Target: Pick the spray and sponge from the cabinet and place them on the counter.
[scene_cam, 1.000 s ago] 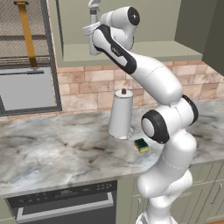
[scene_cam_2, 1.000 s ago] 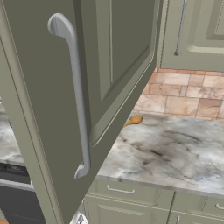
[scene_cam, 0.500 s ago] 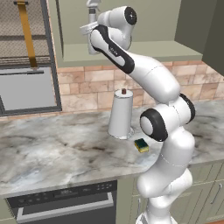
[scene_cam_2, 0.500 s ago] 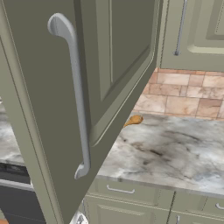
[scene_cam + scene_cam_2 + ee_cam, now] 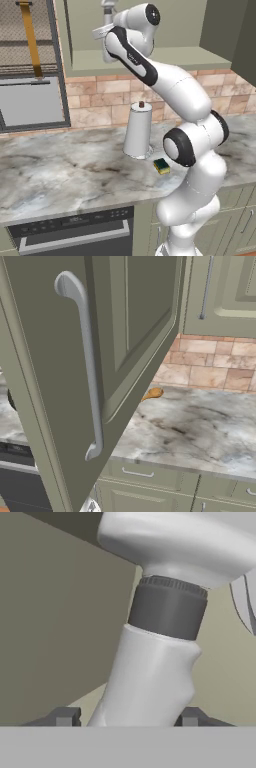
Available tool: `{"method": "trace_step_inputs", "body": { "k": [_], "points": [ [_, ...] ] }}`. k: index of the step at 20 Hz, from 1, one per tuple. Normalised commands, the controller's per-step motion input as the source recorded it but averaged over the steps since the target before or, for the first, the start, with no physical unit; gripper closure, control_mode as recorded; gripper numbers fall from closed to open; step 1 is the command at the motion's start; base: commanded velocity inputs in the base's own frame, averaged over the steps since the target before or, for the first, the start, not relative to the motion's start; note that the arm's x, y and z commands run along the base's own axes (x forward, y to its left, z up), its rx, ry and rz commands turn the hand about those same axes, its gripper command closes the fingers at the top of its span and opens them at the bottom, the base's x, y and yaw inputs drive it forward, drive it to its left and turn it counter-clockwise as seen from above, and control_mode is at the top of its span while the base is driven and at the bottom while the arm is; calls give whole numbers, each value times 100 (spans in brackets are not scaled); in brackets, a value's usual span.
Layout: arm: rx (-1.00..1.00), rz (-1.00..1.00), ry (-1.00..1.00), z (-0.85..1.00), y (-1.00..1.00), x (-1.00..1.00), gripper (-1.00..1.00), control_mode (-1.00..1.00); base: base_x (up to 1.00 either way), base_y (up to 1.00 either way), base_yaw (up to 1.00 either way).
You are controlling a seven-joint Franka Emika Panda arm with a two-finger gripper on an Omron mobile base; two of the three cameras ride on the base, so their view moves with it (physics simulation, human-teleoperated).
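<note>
The long grey-and-beige veined marble counter (image 5: 65, 172) is running across the lower half of the left base view, and the olive-green wall cabinet (image 5: 150, 55) is standing open above it, its panelled door with the thin metal bar handle (image 5: 85, 366) swinging wide across the right base view. The white arm is reaching up from five o'clock toward twelve o'clock, into the cabinet's shelf space. On the counter, the white tapered paper-towel roll with a dark top knob (image 5: 137, 131) is standing near the frame's centre, and the small yellow sponge with a dark green top (image 5: 161, 165) is lying just beside it at its four o'clock, so that half of the task looks finished. An orange-brown wooden spoon (image 5: 151, 393) is resting on the marble near the brick backsplash.

The slim pale grey-white spray bottle (image 5: 150, 682) is sitting on the cabinet shelf, upright in the left base view and leaning in the tilted hand view, its dark collar and trigger head toward twelve o'clock. The gripper (image 5: 122, 718) is straddling the bottle's body, one dark fingertip at each side. Over the last second the jaws have been narrowing from fully spread, and they are partway in now; I cannot tell whether the pads are touching the bottle yet. That closing suggests the grasp is being made, with lifting out and setting down on the marble likely to follow
</note>
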Motion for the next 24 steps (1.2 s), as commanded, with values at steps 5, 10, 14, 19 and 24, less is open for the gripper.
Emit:
{"method": "trace_step_inputs", "body": {
  "k": [5, 10, 14, 19, 24],
  "points": [
    [1, 1, -8, -7, 0, -82, 100, -100, 0, 0, 0],
    [4, 2, -12, -19, -1, -99, 100, -100, 0, 0, 0],
    [5, 1, -14, -18, -4, -100, 100, -100, 0, 0, 0],
    [5, 0, -6, -11, 0, -94, 100, -100, 0, 0, 0],
    [10, 0, 0, -22, 0, -47, 100, -100, 0, 0, 0]
  ]
}}
